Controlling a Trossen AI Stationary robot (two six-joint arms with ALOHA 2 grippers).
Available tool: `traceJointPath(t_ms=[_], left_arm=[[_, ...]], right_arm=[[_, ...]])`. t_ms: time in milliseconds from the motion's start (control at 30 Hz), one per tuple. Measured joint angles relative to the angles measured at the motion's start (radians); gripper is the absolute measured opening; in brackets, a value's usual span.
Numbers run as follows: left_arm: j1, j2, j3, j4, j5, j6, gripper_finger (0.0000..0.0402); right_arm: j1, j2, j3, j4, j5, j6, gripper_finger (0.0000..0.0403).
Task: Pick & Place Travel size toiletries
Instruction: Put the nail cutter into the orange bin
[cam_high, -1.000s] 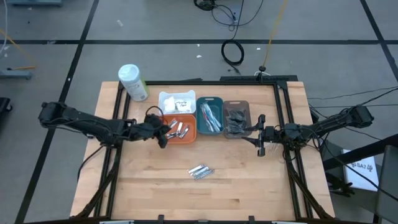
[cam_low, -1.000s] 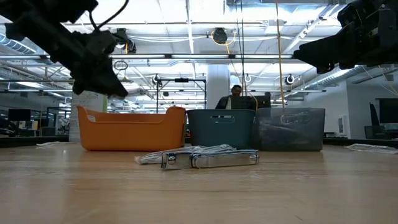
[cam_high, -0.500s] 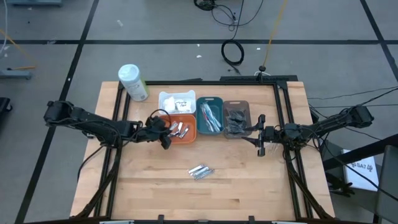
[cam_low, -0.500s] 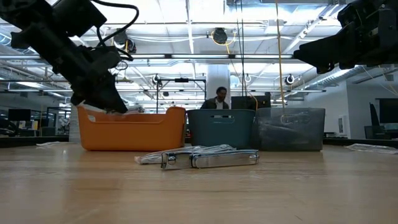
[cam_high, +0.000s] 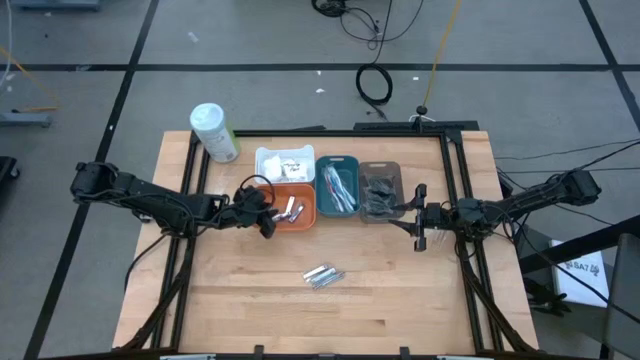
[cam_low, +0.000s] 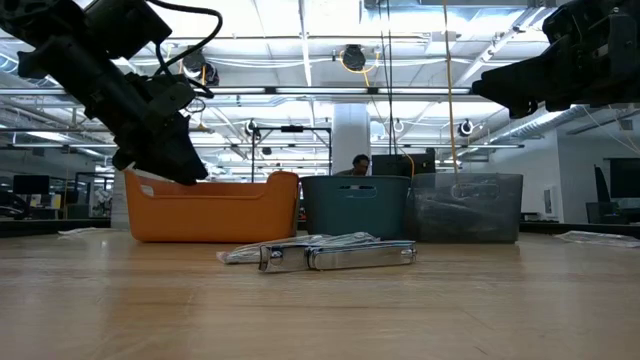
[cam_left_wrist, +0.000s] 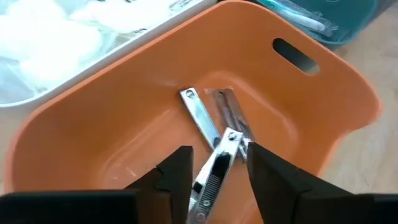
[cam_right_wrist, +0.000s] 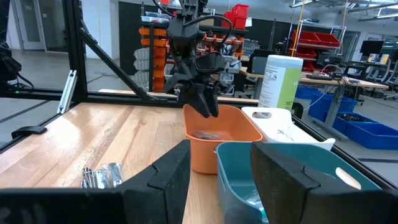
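My left gripper (cam_left_wrist: 219, 152) reaches down into the orange tray (cam_high: 305, 215) at the left end of the tray row. Its fingers are open on either side of a silvery nail clipper (cam_left_wrist: 211, 177). That clipper leans across another clipper (cam_left_wrist: 198, 114) lying on the tray floor; I cannot tell whether a finger touches it. A few more silvery toiletries (cam_high: 323, 275) lie on the bare wood nearer the front edge. My right gripper (cam_high: 412, 215) waits open and level beside the grey tray (cam_high: 380, 172), with nothing between its fingers (cam_right_wrist: 168, 174).
A white tray (cam_high: 285, 155) with white packets sits behind the orange one. The teal tray (cam_high: 338, 160) holds toothbrushes, and the grey tray holds dark packets. A large white bottle (cam_high: 214, 132) with a green label stands at the far left corner. The front half of the table is bare wood.
My left gripper has sunk from above the orange tray down to its rim and into it. It is moving now.
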Motion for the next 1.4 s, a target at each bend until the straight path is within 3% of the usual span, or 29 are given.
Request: traceJointPath(t_ms=[233,400,500,667,967,1067,1167,1267,1400], left_arm=[[-0.031,-0.023,0.001,0.237,0.189,0.157,0.0171],[-0.101,-0.023,0.029,0.389,0.232,0.216,0.0163],[-0.161,-0.019,0.110,0.293,0.230,0.235,0.0154],[-0.270,0.071,0.327,0.038,0.139,0.255,0.0140],[-0.373,0.391,0.711,-0.337,0.041,0.292,0.0136],[-0.369,0.492,0.759,-0.379,0.047,0.181,0.0140],[-0.350,0.561,0.769,-0.337,0.138,0.072,0.0161],[-0.339,0.626,0.769,-0.326,0.220,0.057,0.0196],[-0.335,0.699,0.768,-0.325,0.234,0.061,0.0236]], right_arm=[[0.000,0.000,0.000,0.000,0.000,0.000,0.0155],[0.000,0.000,0.000,0.000,0.000,0.000,0.0155],[0.000,0.000,0.000,0.000,0.000,0.000,0.0155],[0.000,0.000,0.000,0.000,0.000,0.000,0.0155],[0.000,0.000,0.000,-0.001,0.000,0.000,0.0155],[0.000,0.000,0.000,0.000,0.000,0.000,0.0155],[0.000,0.000,0.000,0.001,0.000,0.000,0.0155],[0.000,0.000,0.000,0.000,0.000,0.000,0.0155],[0.000,0.000,0.000,0.000,0.000,0.000,0.0155]])
